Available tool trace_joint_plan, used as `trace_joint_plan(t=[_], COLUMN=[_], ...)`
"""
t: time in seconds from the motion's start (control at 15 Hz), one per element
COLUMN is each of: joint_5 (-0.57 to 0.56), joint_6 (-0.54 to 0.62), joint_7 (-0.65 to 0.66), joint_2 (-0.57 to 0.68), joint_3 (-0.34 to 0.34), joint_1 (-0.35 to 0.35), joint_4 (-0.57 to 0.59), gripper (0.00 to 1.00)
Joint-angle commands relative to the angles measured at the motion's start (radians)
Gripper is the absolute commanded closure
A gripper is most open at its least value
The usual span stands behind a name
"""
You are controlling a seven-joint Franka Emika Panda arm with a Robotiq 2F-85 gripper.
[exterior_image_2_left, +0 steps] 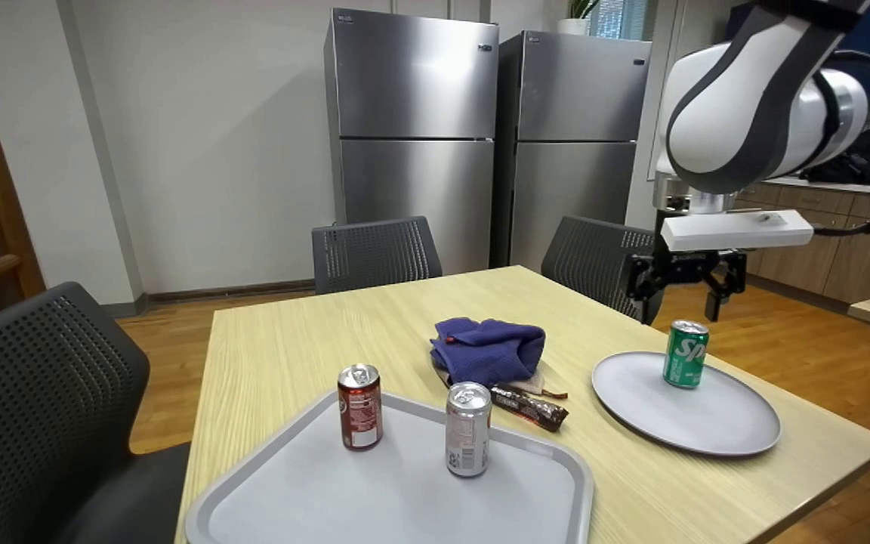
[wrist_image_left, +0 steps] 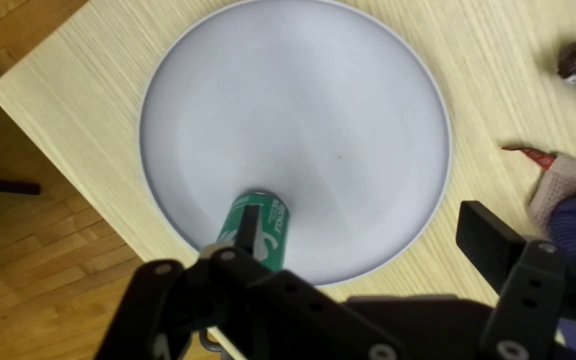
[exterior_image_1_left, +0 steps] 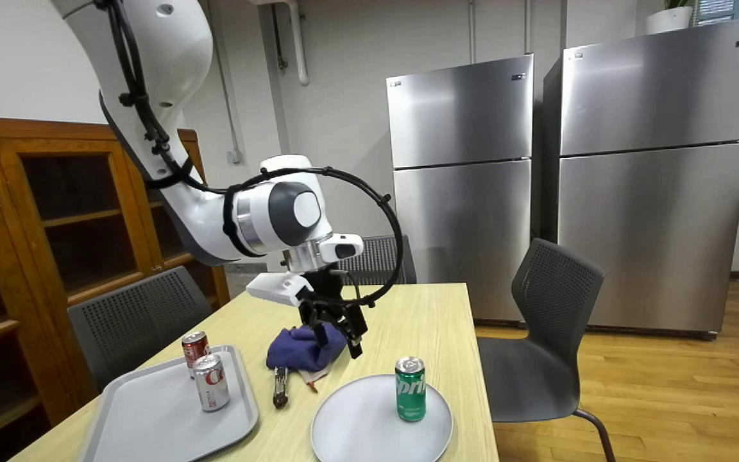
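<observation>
Sprite can (exterior_image_2_left: 685, 355) is standing on the plate (wrist_image_left: 293, 110); you are apparently holding the gripper (exterior_image_2_left: 678, 310) at approach, fingers (wrist_image_left: 488, 245) wide apart and empty, any grasp requiring centring first.

A pale wood-grained bench (exterior_image_2_left: 291, 351). A round light grey plate (wrist_image_left: 295, 125) sits near 1 corner, beside an edge; a grey rimmed tray (exterior_image_2_left: 344, 502) reaches almost to the opposite edge. In from the edges lies a bunched purple cloth (exterior_image_2_left: 492, 351), a beige piece (wrist_image_left: 575, 177) with a red tip (wrist_image_left: 539, 158) against it; a dark shiny wrapped bar (exterior_image_2_left: 532, 406) lies between tray and plate.
</observation>
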Motion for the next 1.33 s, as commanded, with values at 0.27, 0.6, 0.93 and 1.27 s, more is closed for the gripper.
trace_joint_plan(t=[0.27, 0.6, 0.93, 1.27], joint_5=[0.021, 0.097, 0.185, 0.246], joint_6=[0.047, 0.075, 0.11, 0.101], joint_7=[-0.015, -0.033, -0.032, -0.037], joint_2=[-0.021, 0.031, 0.098, 0.175], joint_3=[-0.051, -0.048, -0.047, -0.042], joint_1=[-0.092, -0.12, -0.114, -0.108], joint_4=[-0.025, 0.015, 0.069, 0.151], gripper=[0.0, 0.0, 0.0, 0.0])
